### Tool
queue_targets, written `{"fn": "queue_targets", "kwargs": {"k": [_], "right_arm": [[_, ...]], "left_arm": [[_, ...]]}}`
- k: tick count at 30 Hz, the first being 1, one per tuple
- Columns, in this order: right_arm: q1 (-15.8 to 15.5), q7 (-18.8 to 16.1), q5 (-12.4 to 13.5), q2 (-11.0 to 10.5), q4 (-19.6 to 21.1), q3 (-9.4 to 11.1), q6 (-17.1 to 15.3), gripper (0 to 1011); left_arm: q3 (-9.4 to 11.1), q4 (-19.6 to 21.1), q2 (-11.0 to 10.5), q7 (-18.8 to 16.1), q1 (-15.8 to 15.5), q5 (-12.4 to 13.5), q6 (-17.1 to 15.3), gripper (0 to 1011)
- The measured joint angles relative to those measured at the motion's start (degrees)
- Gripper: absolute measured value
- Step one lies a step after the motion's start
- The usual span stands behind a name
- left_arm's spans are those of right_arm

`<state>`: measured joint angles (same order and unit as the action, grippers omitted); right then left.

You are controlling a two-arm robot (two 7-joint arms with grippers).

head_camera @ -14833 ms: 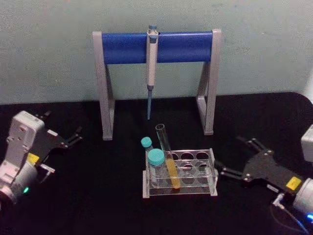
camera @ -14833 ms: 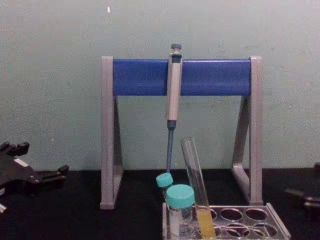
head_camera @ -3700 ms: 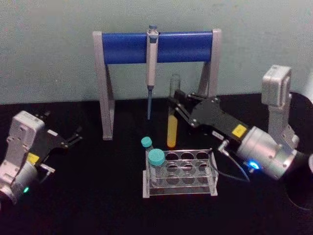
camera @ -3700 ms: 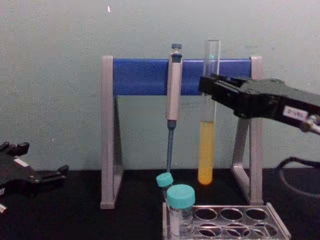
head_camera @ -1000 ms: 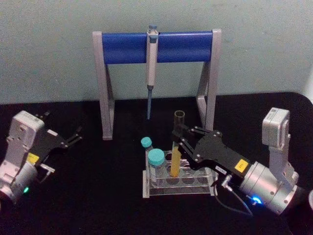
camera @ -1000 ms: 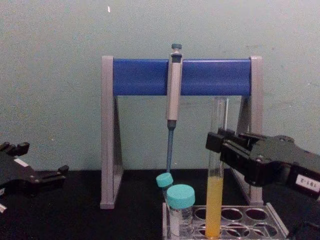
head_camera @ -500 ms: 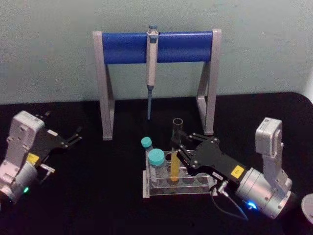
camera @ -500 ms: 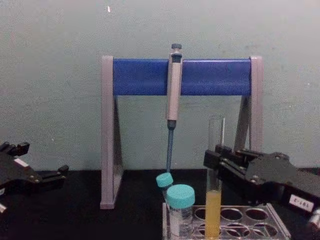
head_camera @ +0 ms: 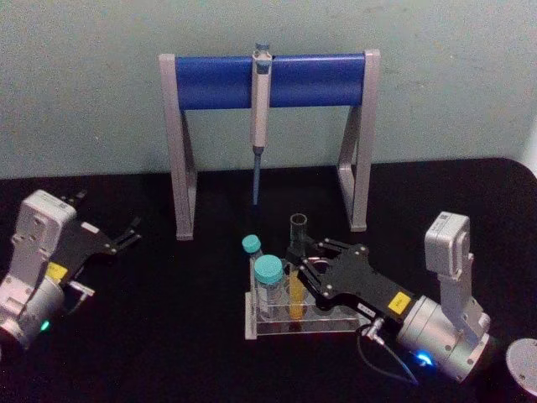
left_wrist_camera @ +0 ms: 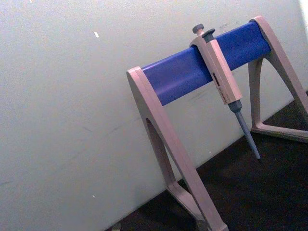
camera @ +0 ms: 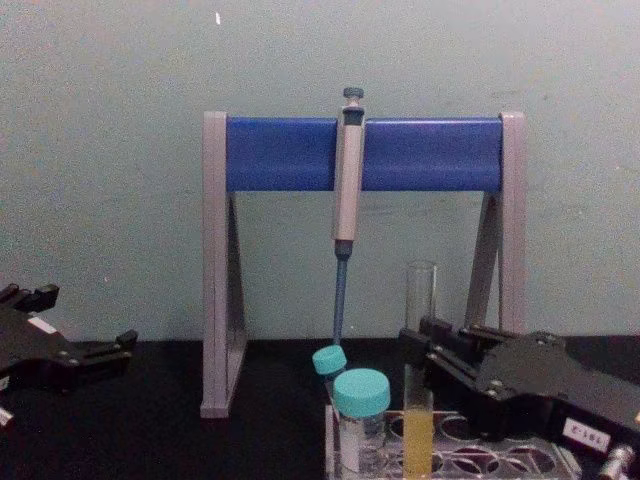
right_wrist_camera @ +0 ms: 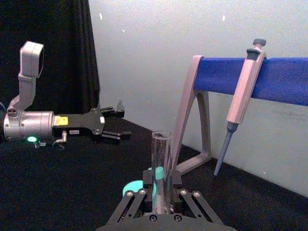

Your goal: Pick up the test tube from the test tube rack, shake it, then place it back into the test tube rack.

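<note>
We see the right gripper (head_camera: 299,256) closed on the tube (head_camera: 297,228), with a black finger pressed to each side of the glass just above the liquid line. In the right wrist view the tube (right_wrist_camera: 161,159) rises straight up between the two pads (right_wrist_camera: 148,178), its open mouth at the top. It stands upright with its lower end down in a hole of the rack (head_camera: 277,326), just right of the larger vial (head_camera: 268,274). We cannot tell which row that hole belongs to.

The tube is long, slender, clear glass with no cap. In the chest view the tube (camera: 420,300) is empty and see-through in its upper part and holds yellow-orange liquid lower down.

The rack is low, light grey and translucent, with rows of round holes. It sits near the middle of the black table (head_camera: 168,353). Both vials have teal caps, and the smaller vial (head_camera: 251,245) stands at the rack's far left corner.

As for writing, the right gripper carries a yellow sticker (head_camera: 394,300) whose print we cannot read. In the chest view a white label (camera: 585,432) on it shows dark characters we cannot make out. The left gripper (head_camera: 126,234) has a yellow tag (head_camera: 57,270), equally unreadable.

The left gripper rests at the left of the table, well apart from the rack, its fingers spread wide.

Against the far wall stands the stand (head_camera: 268,80), with grey legs and a blue bar, and the pipette (head_camera: 261,109) hangs from the bar
</note>
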<state>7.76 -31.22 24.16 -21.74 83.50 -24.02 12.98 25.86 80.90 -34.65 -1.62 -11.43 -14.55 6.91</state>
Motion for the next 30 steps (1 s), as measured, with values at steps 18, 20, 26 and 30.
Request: {"fn": "queue_targets", "kwargs": {"k": [18,20,26,30], "right_arm": [[0.49,0.46,-1.25,1.08,-1.92,-0.13,-0.06,218],[0.49,0.52,-1.35,1.09,-1.90,-0.13,-0.09,218],[0.49,0.52,-1.35,1.09,-1.90,-0.13,-0.17,218],[0.48,0.52,-1.35,1.07,-1.90,-0.12,-0.21,220]], "left_arm": [[0.00,0.00,0.00,0.00,0.00,0.00,0.00,1001],[0.00,0.00,0.00,0.00,0.00,0.00,0.00,1001],[0.00,0.00,0.00,0.00,0.00,0.00,0.00,1001],[0.00,0.00,0.00,0.00,0.00,0.00,0.00,1001]]}}
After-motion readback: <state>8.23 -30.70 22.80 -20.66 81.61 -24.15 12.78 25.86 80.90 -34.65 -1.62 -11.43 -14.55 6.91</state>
